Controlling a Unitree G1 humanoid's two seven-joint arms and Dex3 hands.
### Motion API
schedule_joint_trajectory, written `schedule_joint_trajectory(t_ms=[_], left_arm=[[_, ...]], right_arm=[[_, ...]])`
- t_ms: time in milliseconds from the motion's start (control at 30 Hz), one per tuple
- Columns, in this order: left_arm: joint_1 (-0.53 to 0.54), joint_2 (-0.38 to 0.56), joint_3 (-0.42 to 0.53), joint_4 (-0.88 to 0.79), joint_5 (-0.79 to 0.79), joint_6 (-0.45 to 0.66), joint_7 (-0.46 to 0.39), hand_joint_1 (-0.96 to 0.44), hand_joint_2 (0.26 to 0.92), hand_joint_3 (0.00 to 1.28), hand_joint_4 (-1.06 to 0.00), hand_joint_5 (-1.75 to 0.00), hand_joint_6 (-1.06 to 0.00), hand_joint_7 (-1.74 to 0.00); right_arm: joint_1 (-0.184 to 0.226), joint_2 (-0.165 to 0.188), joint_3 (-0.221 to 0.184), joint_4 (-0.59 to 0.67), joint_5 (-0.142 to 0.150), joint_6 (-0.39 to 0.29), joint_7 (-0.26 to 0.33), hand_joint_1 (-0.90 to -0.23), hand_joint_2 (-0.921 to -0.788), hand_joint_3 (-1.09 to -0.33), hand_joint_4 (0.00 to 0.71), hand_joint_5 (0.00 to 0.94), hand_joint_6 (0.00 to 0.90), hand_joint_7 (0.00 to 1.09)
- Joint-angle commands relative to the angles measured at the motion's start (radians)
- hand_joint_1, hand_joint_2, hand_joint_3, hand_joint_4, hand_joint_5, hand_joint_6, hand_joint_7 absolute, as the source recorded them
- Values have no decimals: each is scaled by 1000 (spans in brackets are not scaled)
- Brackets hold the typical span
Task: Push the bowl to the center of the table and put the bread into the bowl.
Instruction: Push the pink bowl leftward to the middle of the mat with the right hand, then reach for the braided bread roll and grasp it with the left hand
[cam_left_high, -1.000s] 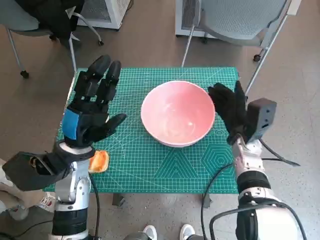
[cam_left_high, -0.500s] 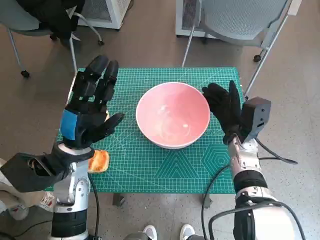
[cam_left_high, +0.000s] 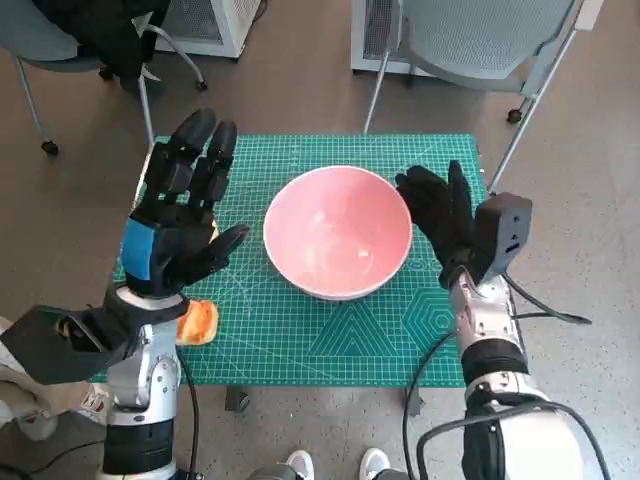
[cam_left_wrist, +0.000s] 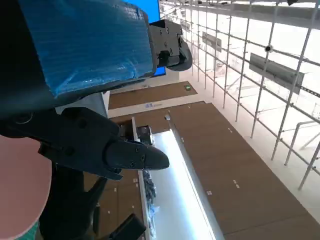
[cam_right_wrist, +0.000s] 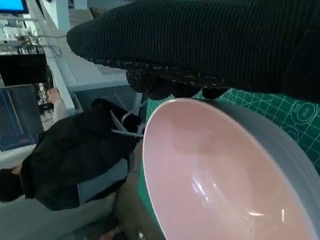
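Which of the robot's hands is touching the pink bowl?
The right hand, the one in the black knitted glove, rests against the side of the pink bowl. The left hand, with blue tape on its back, is held up apart from it.

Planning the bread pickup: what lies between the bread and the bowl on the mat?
Only bare green mat between the bread and the bowl, as the head view shows; the left hand hovers above.

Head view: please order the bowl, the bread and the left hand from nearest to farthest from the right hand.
1. The bowl, directly beside the right hand, at mat center.
2. The left hand, raised beyond the bowl.
3. The bread, at the mat's near left corner.
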Motion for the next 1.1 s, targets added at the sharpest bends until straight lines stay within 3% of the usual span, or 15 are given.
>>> schedule_joint_trajectory(t_ms=[33,400,600,667,867,967,1100], left_arm=[[6,3,2,-16,1,4,4,-484,921,221,-75,-2,1,-514],[8,7,3,-19,1,1,3,-491,921,224,-82,-5,1,-513],[6,8,5,-20,-3,5,3,-491,921,226,-82,-5,1,-512],[5,6,5,-19,-4,6,3,-492,921,226,-82,-5,1,-513],[-3,1,0,-4,-2,-3,-3,-496,921,223,-81,-5,1,-523],[-6,-2,-3,6,1,-12,-8,-497,921,219,-82,-5,1,-522],[-14,-1,-4,26,5,-25,-20,-501,921,213,-84,-6,1,-524]], right_arm=[[-3,-2,6,11,-17,10,6,-683,-921,-808,85,1,87,98],[-34,-51,-13,-13,5,-22,20,-683,-921,-814,87,1,79,95],[-36,-38,-35,-64,39,-135,52,-666,-921,-824,87,1,86,99],[-31,-29,-39,-84,52,-186,78,-665,-921,-826,86,0,87,101],[5,5,-44,-184,115,-359,225,-680,-921,-839,77,0,83,104],[38,30,-36,-267,163,-430,313,-688,-921,-848,75,1,80,106],[83,55,-17,-383,224,-473,404,-692,-921,-859,67,0,77,112]])
